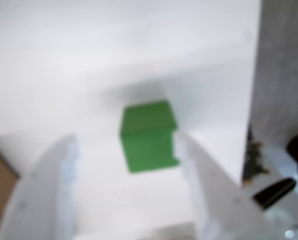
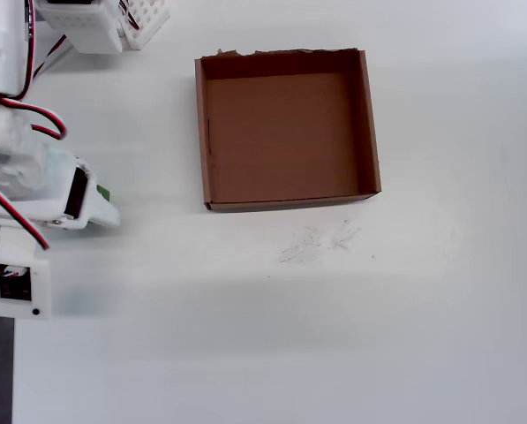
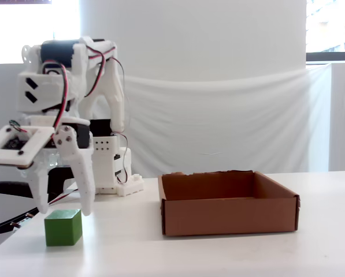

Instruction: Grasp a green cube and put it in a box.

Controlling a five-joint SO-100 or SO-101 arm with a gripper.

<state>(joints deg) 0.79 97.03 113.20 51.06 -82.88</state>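
the tool [image 1: 126, 150], fingers spread apart, straddles the green cube [image 1: 149, 137], well apart from the box [image 3: 227, 202].

gripper [image 3: 63, 212] pointing down, fingers [image 3: 82, 173] spread apart

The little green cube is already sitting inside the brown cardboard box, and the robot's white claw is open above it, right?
Not quite. The small green cube sits on the white table, outside the shallow brown cardboard box, as the fixed view shows. The white two-finger gripper is indeed open above it.
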